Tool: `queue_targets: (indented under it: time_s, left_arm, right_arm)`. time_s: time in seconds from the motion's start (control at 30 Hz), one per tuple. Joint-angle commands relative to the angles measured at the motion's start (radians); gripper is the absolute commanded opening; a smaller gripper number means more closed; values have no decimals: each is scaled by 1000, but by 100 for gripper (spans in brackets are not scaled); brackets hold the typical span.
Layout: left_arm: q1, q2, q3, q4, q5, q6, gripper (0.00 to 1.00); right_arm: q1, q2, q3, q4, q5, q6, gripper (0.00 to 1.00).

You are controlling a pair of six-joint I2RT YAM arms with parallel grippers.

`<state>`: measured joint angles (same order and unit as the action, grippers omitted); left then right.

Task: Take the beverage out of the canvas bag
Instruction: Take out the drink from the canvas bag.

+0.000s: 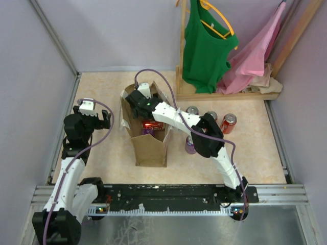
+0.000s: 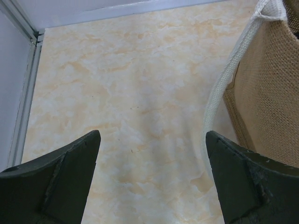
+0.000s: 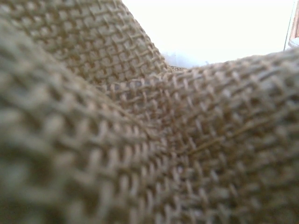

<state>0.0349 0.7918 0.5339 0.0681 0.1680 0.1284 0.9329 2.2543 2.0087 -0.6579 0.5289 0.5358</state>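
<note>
The canvas bag stands upright mid-table, its mouth open to the top view. Inside lies a red beverage can with something purple just below it. My right gripper reaches over the bag's right rim, down inside. Its fingers are hidden there, and the right wrist view shows only blurred tan weave pressed close. My left gripper hovers left of the bag, open and empty over bare table. The bag's wall and a pale strap handle fill the right edge of the left wrist view.
Two silver-topped cans, a red can and a purple can stand right of the bag, near my right arm. A wooden rack with a green top and pink cloth stands at the back right.
</note>
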Motion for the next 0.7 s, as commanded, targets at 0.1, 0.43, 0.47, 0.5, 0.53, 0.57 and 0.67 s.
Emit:
queue_targets:
  time_s: [0.1,0.43,0.47,0.5,0.53,0.57,0.67]
  left_arm:
    - [-5,-13,-2,18,22,-8,100]
    - [-5,1,0,12,17,-9,100]
    - [-6,1,0,13,15,-8,100]
    - [-6,2,0,14,11,-8,100]
    - [-6,2,-1,16,10,-8,100]
    - [-6,4,0,17,9,-7,100]
    - [-6,5,-1,22,10,-9,100]
  right_arm:
    - [-33,72,-44,-76,1,40,88]
    - [-41,92,-67,-73,-21,42,46]
    - [-41,88,-70,-74,-20,37,40]
    - [-42,85,-74,-73,-20,31,33]
    - [-42,78,-79,-71,-18,26,26]
    - [-41,68,-85,-71,-13,21,18]
    - [-42,37,-99,-72,0,1,0]
